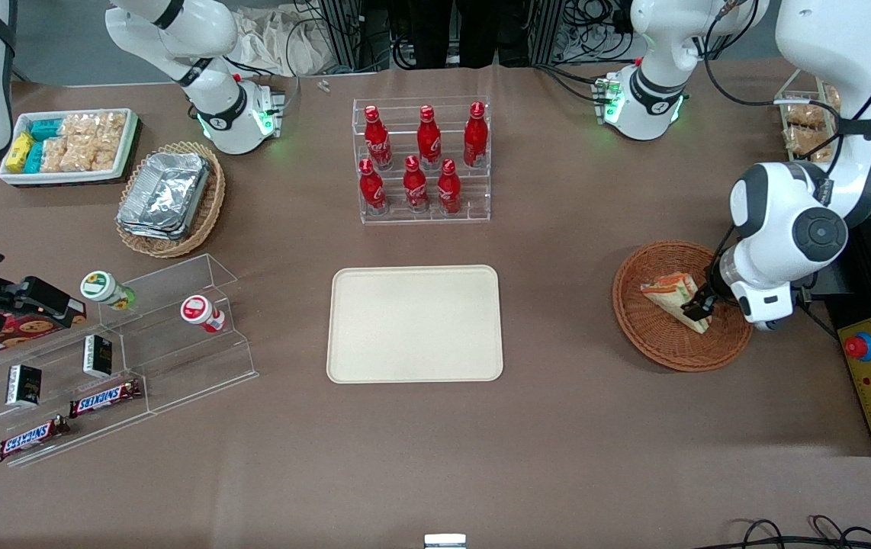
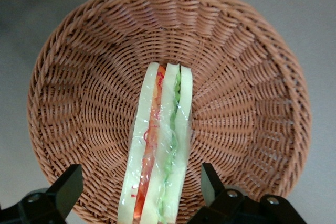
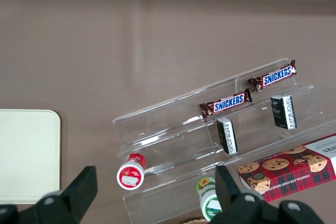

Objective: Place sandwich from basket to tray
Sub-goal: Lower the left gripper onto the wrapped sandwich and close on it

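My pincer point(image 2: 142, 190) is above the basket point(image 2: 247, 77), spread wide and gripping nothing: in the wrist view my 2 fingers point(image 2: 65, 187) stand one on each side of the sandwich point(image 2: 157, 150), with clear wicker showing between each pad and the bread. The sandwich lies in the basket with its cut face toward my camera, so I can read the layers edge-on: white bread, an orange-red band, more bread, a green band, bread again, all under a clear wrap. It runs lengthwise between my fingers, and its nearer end sits right in the gap, so I judge the straddle is about set and only the descent and the squeeze are missing. From the front view my pincer point(image 1: 699, 307) sits low over the end of the sandwich point(image 1: 672, 297) closer to the front camera, and the basket point(image 1: 634, 320) rests on the bench point(image 1: 557, 427) toward my end of it. So the task is barely begun, as I see it: the sandwich is not yet lifted and nothing has been carried anywhere. The tray point(image 1: 415, 323) lies bare at the middle of the bench, well apart from the basket, toward the parked arm's end. What is left is nearly everything: go down and clamp on the bread, lift it over the basket's rim, carry it across to the tray, set it down and let go. The bread looks soft and the wrap slick, so I expect a gentle, centred squeeze will serve best.
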Controlling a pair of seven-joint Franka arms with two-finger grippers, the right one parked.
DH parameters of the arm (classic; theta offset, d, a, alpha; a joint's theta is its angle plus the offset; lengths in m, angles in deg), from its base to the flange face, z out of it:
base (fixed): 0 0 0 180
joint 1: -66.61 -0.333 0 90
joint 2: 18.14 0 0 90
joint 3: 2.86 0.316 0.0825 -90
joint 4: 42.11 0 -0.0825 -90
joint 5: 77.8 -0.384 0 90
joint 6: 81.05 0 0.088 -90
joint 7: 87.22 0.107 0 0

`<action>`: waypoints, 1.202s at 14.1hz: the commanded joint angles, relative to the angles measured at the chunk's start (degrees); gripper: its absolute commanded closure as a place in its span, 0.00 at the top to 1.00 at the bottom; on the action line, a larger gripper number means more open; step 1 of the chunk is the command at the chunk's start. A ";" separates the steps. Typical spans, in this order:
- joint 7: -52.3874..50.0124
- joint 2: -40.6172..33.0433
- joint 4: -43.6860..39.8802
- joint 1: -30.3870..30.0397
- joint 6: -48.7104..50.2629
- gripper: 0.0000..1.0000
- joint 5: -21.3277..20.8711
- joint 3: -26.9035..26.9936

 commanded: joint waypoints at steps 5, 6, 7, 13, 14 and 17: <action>-1.22 1.71 2.06 -0.09 -5.21 1.00 0.12 -0.62; -1.22 1.88 2.68 -0.18 -5.74 1.00 0.12 -0.62; -1.22 1.89 2.77 -0.18 -6.10 1.00 0.12 -0.62; -1.22 2.50 2.77 0.26 -7.33 0.30 1.88 -0.71; -1.22 2.68 2.77 0.35 -7.42 0.13 1.88 -0.79; -1.83 2.59 2.42 0.44 -7.16 0.00 1.88 -0.88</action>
